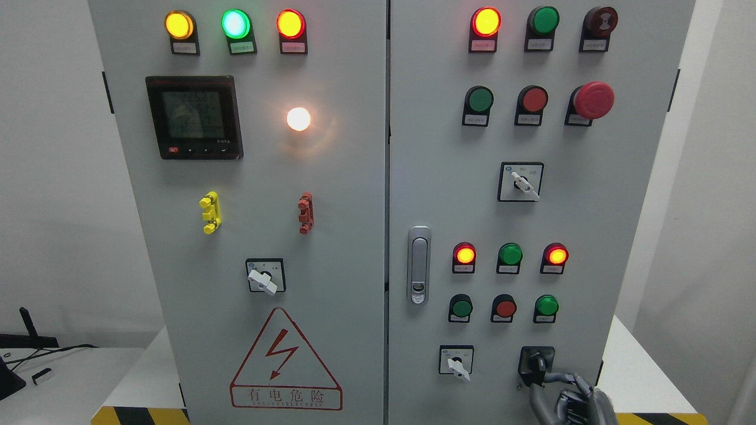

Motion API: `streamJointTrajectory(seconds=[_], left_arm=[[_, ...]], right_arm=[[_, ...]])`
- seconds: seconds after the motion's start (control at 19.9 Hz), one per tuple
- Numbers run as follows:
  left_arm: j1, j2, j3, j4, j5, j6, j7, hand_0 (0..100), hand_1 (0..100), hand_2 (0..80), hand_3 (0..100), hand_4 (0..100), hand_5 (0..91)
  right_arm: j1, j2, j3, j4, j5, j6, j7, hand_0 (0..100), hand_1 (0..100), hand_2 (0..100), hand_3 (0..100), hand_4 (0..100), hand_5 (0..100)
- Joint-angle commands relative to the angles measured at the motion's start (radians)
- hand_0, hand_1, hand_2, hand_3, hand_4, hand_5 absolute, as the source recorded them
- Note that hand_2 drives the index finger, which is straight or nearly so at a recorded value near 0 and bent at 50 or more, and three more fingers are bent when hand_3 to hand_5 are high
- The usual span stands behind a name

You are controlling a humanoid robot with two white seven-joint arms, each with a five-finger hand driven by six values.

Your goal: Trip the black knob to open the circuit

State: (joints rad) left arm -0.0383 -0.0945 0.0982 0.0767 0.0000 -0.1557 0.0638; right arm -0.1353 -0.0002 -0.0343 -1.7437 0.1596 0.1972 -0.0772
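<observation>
From the head camera I see my right hand [570, 398] at the cabinet's [378, 147] lower right, fingers [558, 378] curled narrow, pinching the black knob [537, 361]. I count three white selector switches [262, 279] and one black knob

right hand [570, 401] cut off at bottom edge, fingers [555, 378] covering black knob [536, 361], label print unreadable

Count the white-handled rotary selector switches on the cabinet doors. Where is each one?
3. One selector switch sits on the left door above the warning triangle; one at mid-height on the right door; one at the right door's bottom, left of the black knob. None appear hidden.
</observation>
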Motion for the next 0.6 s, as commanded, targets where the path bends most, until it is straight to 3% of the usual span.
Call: streamJointTrajectory(seconds=[0.0,0.55], left_arm=[[0.000,-0.001,0.000,0.000,0.005,-0.001,0.001,12,39,0.0,0,0,0.0],[0.000,0.001,0.000,0.000,0.005,-0.001,0.001,12,39,0.0,0,0,0.0]], right_arm=[[-0.006,0.012,0.010,0.003,0.000,0.001,0.004,41,67,45,99,100,100],[-0.010,0.012,0.013,0.003,0.000,0.001,0.005,42,66,45,99,100,100]])
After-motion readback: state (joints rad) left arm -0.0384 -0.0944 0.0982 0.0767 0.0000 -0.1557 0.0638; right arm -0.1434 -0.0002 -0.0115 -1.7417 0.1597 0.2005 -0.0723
